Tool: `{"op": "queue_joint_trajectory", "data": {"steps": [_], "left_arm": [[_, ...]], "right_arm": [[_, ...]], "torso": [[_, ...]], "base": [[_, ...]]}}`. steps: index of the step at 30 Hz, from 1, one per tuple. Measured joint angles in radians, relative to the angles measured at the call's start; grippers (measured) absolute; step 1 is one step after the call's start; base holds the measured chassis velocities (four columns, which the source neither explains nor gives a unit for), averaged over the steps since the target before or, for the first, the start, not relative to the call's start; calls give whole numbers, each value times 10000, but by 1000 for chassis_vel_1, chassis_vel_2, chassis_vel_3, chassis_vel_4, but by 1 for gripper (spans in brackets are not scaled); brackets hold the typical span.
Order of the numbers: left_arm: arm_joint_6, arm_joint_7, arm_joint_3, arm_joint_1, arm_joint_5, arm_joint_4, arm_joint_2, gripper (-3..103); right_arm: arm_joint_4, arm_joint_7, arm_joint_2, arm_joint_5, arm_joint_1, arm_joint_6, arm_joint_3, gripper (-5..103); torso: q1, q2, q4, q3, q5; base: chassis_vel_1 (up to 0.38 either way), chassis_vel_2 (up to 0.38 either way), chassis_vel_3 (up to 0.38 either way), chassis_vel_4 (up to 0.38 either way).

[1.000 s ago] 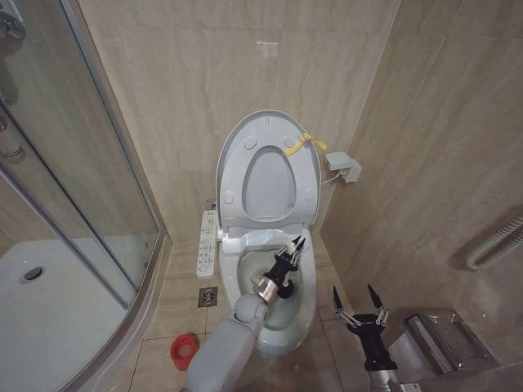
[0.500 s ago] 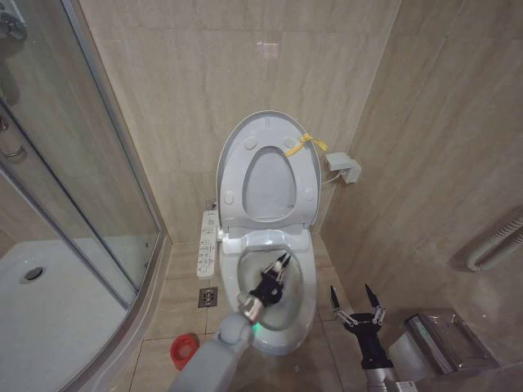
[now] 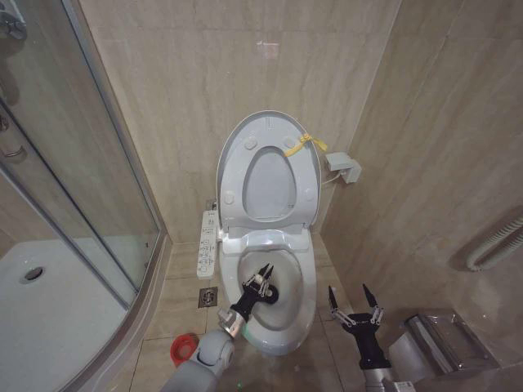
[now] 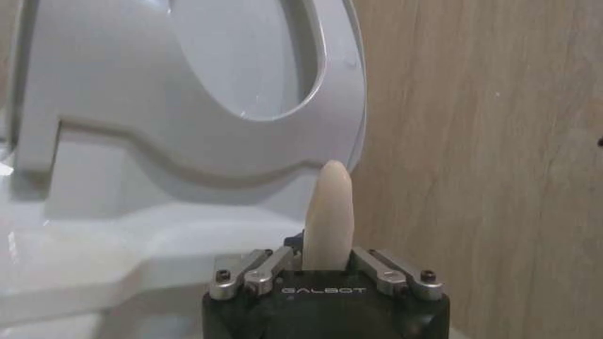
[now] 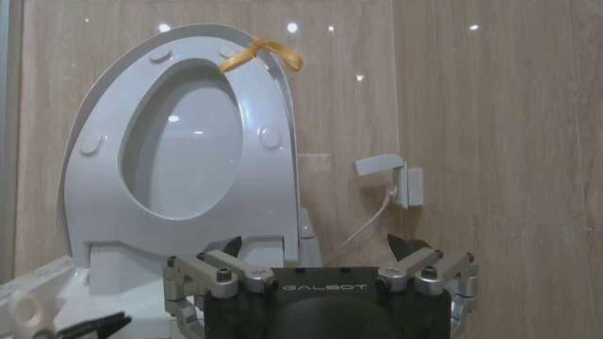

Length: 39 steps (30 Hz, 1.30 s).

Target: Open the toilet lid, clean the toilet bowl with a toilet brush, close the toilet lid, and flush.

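Fingers of the left gripper (image 3: 261, 280) are clenched on the toilet brush (image 4: 327, 215), whose pale handle stands up between them in the left wrist view. That gripper hangs over the toilet bowl (image 3: 304, 302), inside its rim, toward the side where the button panel (image 3: 207, 243) runs along the bowl. The toilet lid (image 3: 229, 155) stands upright against the wall behind the bowl, with the ring-shaped seat (image 3: 304, 184) raised against it and the yellow ribbon (image 3: 302, 144) tied at its upper edge. The right gripper (image 3: 353, 303) hovers just beside the bowl on the side away from the button panel, its fingers (image 3: 333, 298) spread apart and holding nothing. The red holder (image 3: 185, 349) sits on the floor near the bowl's front, on the button-panel side.
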Motion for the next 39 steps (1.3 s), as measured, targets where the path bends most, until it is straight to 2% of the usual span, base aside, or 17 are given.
{"op": "queue_joint_trajectory", "data": {"steps": [17,18,26,27,32,33,39], "left_arm": [[143,-150,-97,724,119,-540,318,16],[142,-155,-141,778,128,-620,337,34],[114,-182,-259,1134,226,-912,463,34],[106,-191,-283,1175,250,-958,477,61],[90,-207,-356,1250,307,-1019,507,61],[87,-208,-370,1260,314,-1039,514,88],[80,-255,-430,1309,265,-1428,543,88]], "right_arm": [[192,0,-98,5,-138,24,27,100],[210,0,-98,5,-156,24,23,100],[256,-7,-78,6,-239,50,26,100],[276,-13,-66,5,-263,59,27,100],[341,-36,-24,4,-331,82,29,100],[355,-37,-14,-1,-352,87,31,100],[410,-41,20,-28,-422,108,41,100]], "torso": [[3,-2,-3,4,-4],[2,-1,-5,2,-2],[2,-2,0,2,-2],[2,-2,0,2,-2],[2,-1,-1,1,-1],[2,-1,0,1,-1],[2,-1,-1,1,-1]], "base": [[0,0,0,0],[0,0,0,0],[0,0,0,0],[0,0,0,0],[0,0,0,0],[0,0,0,0],[0,0,0,0]]}}
